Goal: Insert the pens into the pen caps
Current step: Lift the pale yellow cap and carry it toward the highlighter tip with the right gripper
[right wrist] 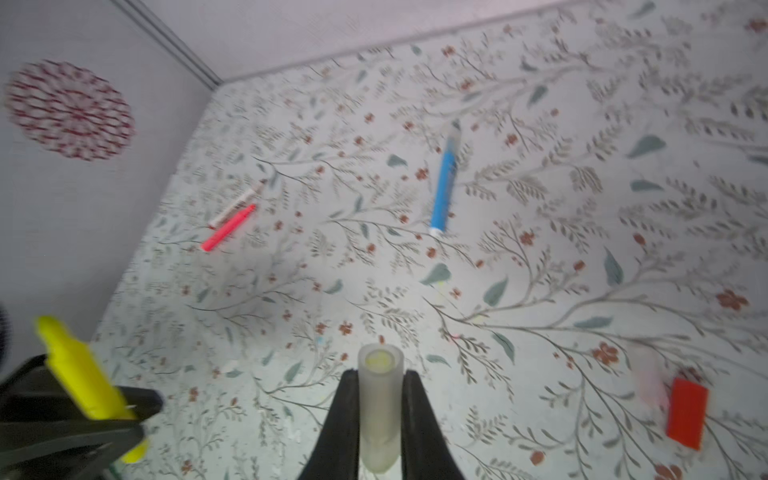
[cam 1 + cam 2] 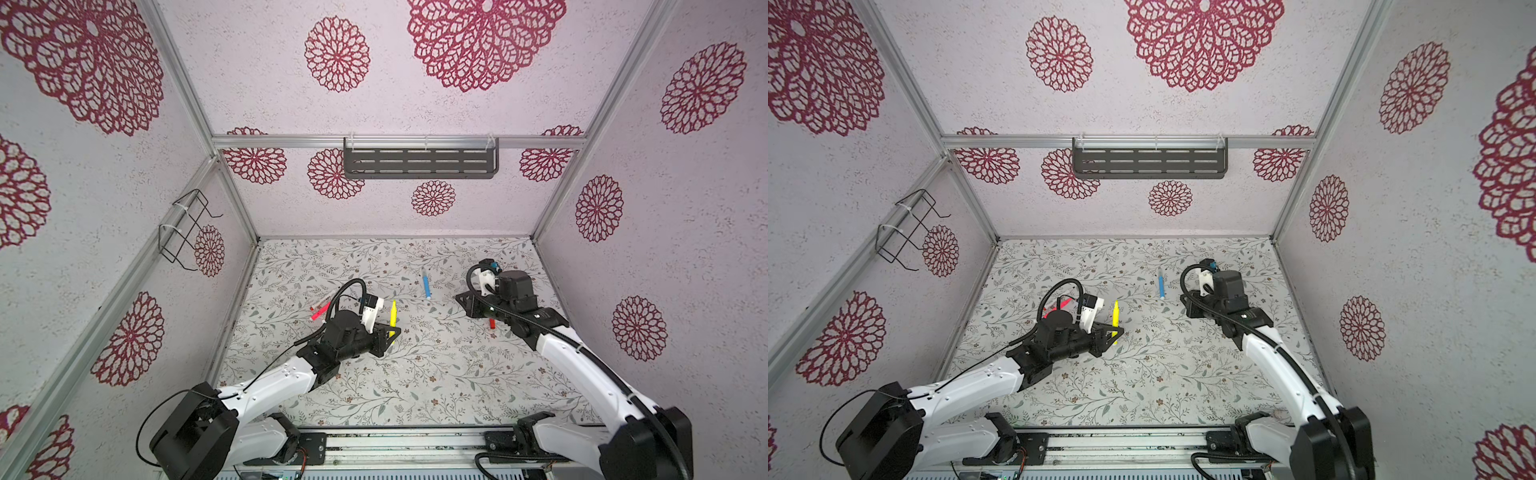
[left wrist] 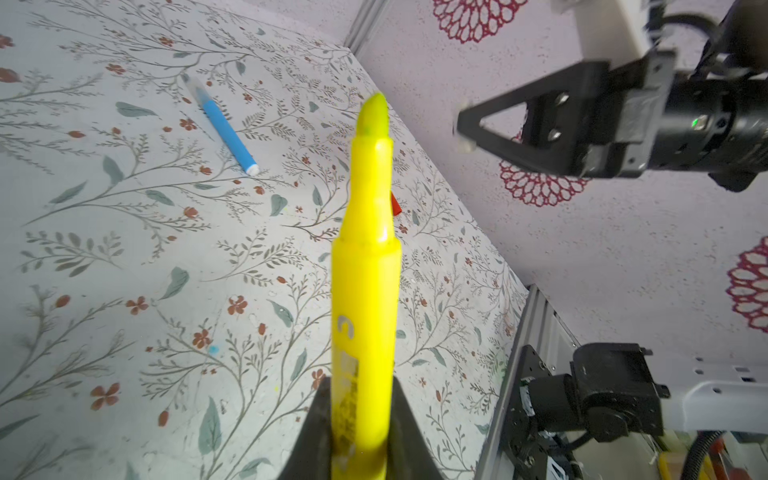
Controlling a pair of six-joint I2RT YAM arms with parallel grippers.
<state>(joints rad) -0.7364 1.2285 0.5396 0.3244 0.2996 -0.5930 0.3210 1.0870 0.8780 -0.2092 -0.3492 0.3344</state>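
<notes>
Yellow pen (image 3: 365,291) sits clamped in left gripper (image 3: 359,382), tip free; right gripper (image 2: 459,298), at pen's 3 o'clock in a top view, apart, pinches clear cap (image 1: 380,399), mouth open; suggest: align axes first, push straight w/o tilt.

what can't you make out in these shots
red cap: top view, only an end shows from under the right arm
pale cap: both top views, hidden at the right gripper
yellow pen: left wrist view, rear end cut off by the bottom edge
pink pen: top view, partly behind the left arm
white pen: right wrist view, blurred, print unreadable
</notes>
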